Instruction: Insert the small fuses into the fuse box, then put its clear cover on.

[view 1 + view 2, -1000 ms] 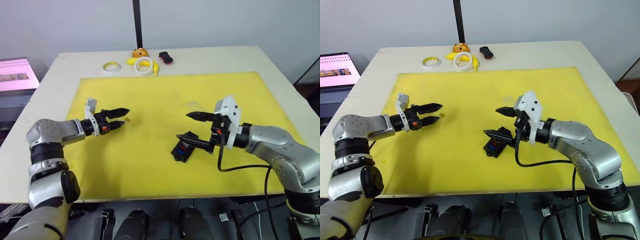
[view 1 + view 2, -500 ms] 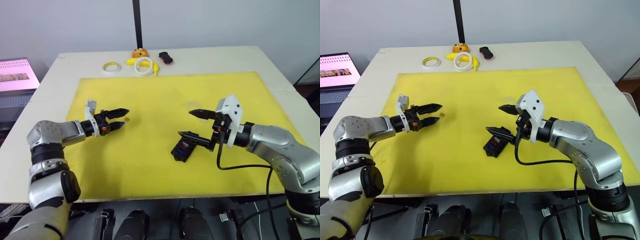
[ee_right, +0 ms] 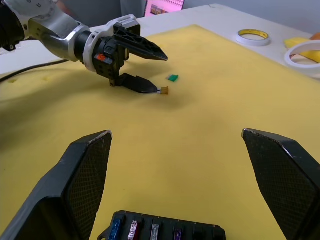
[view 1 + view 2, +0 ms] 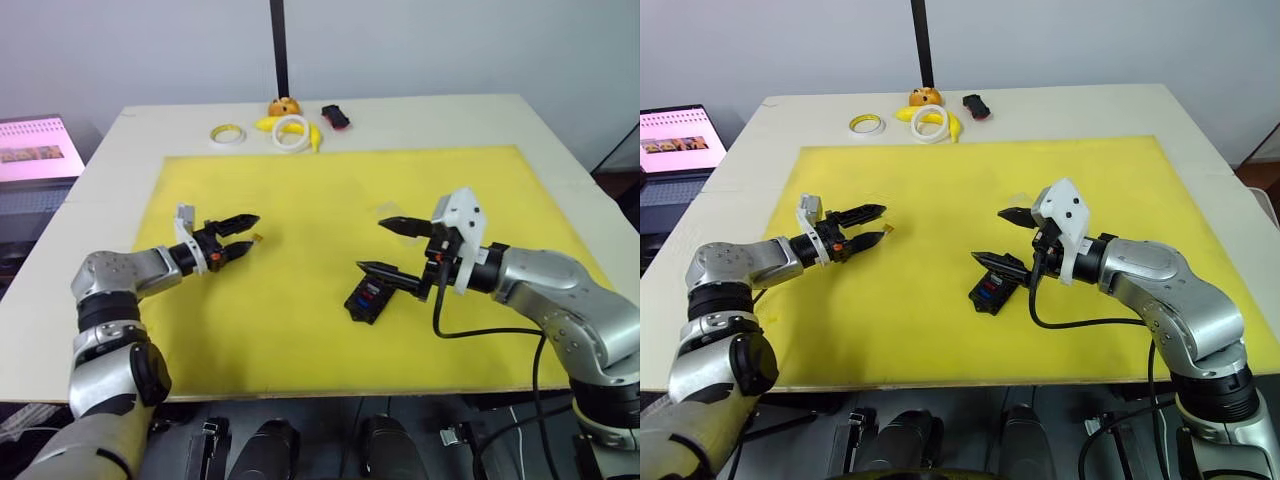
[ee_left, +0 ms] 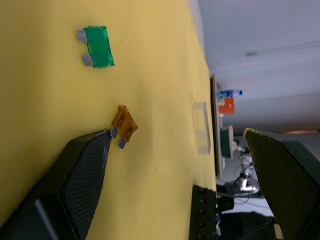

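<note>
The black fuse box [image 4: 368, 298] lies on the yellow mat [image 4: 330, 190], with several small fuses [image 3: 134, 231] seated in its slots. My right gripper [image 4: 372, 246] hovers open just above and behind it, holding nothing. Across the mat, my left gripper [image 4: 250, 232] is open. An orange fuse [image 5: 124, 126] lies on the mat, touching the tip of one of its fingers [image 5: 85, 170]. A green fuse [image 5: 97, 46] lies a little beyond the orange one. The clear cover [image 5: 201, 127] rests flat on the mat behind the fuse box.
Two tape rings [image 4: 225, 133] [image 4: 291, 131], a banana [image 4: 266, 123], an orange object [image 4: 283, 105] and a black-and-red object [image 4: 333, 116] sit at the table's far edge by a black pole [image 4: 277, 50]. A laptop [image 4: 35, 150] stands off the table's left side.
My right gripper has barely moved from its place by the fuse box. My left gripper stays by the orange fuse. The view has shifted a little.
</note>
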{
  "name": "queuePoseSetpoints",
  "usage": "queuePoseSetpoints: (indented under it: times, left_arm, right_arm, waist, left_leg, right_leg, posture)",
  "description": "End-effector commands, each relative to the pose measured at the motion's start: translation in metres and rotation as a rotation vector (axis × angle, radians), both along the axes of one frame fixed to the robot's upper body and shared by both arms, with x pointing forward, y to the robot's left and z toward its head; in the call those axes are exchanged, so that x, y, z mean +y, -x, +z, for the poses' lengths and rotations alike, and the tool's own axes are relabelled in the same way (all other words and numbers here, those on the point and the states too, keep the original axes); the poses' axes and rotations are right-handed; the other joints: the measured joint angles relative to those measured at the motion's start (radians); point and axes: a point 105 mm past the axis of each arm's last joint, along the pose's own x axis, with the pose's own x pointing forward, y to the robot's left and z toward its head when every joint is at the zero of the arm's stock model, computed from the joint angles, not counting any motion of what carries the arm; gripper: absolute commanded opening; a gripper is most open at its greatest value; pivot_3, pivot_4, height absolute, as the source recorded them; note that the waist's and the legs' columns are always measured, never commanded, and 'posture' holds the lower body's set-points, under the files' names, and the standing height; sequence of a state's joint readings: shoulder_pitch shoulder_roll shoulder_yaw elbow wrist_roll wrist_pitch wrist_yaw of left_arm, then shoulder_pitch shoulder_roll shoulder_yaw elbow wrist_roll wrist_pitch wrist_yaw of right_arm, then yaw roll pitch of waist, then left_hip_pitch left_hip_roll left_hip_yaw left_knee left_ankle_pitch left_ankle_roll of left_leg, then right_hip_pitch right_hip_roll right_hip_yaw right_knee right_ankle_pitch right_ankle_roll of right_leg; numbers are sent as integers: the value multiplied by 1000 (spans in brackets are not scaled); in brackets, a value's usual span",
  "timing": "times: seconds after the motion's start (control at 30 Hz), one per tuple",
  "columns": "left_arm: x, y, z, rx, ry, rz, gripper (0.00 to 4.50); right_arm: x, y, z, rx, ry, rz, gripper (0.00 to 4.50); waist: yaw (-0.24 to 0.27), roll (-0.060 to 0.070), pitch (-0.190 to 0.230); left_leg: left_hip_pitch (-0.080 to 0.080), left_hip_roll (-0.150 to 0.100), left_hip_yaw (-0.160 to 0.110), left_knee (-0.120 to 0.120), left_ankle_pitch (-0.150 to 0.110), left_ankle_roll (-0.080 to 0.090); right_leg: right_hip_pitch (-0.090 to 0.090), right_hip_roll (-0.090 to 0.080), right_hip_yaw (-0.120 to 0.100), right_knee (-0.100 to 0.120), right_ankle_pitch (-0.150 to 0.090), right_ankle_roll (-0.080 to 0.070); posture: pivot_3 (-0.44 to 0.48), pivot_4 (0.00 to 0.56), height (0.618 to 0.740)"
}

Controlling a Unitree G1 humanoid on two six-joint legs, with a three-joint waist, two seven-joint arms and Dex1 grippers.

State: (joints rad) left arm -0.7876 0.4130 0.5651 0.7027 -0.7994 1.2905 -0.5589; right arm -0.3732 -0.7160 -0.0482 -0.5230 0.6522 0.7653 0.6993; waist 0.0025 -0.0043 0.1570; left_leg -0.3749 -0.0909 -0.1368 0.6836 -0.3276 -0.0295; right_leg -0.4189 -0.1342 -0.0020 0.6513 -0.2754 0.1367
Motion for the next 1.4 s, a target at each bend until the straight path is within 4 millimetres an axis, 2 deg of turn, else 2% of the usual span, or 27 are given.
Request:
queuePoseSetpoints:
  times: [0.03,0.3,0.47,0.53,0.6,0.9,1.0,1.07,1.4]
  left_arm:
    - [-7,-4,-8,16,-12,15,4500]
    - [-12,-5,-17,29,-26,27,4500]
    - [-8,-8,-19,37,-15,66,4500]
    - [-8,-7,-20,44,-14,62,3948]
    - [-11,-4,-23,63,-31,42,3129]
    - [-6,-5,-23,68,-24,61,3129]
    - [-6,-4,-25,80,-41,53,2255]
    - [-5,-4,-29,100,-53,57,1283]
    - [-2,-5,-34,114,-86,78,1283]
  right_arm:
    - [4,2,10,-45,-14,14,4414]
    - [4,1,10,-48,-13,1,4414]
    - [1,2,10,-48,-9,-12,4414]
    - [0,2,10,-47,-9,-17,4500]
    - [0,2,10,-46,-10,-20,4500]
    - [-5,1,8,-34,-9,-33,4500]
    - [-6,0,9,-34,-9,-34,4500]
    - [-6,0,9,-33,-9,-34,4500]
    - [-12,1,7,-21,22,-23,4500]
  waist:
    - [8,0,0]
    - [11,0,0]
    - [12,0,0]
    - [11,0,0]
    - [10,0,0]
    - [8,0,0]
    - [8,0,0]
    - [6,0,0]
    - [4,0,0]
  left_leg:
    - [0,0,0,0,0,0]
    - [1,-1,0,1,0,0]
    - [2,-1,-1,1,0,0]
    - [2,-1,-1,1,0,0]
    - [2,-1,-1,1,0,0]
    - [2,-1,-1,0,0,0]
    - [2,-1,-1,0,0,0]
    - [2,-1,-1,0,0,0]
    - [2,0,0,-1,0,0]
  right_leg:
    - [0,0,0,0,0,0]
    - [2,0,0,0,0,0]
    - [3,0,0,0,0,0]
    - [4,0,0,-1,0,0]
    - [4,0,0,-1,0,0]
    - [3,0,0,-1,0,0]
    - [3,0,0,-1,0,0]
    - [2,0,0,-1,0,0]
    - [2,0,0,-1,0,0]
  posture:
    - [0,150,740]
    - [0,150,740]
    - [0,150,740]
    - [0,150,740]
    - [0,150,740]
    - [0,150,740]
    - [0,150,740]
    - [0,150,740]
    - [0,150,740]
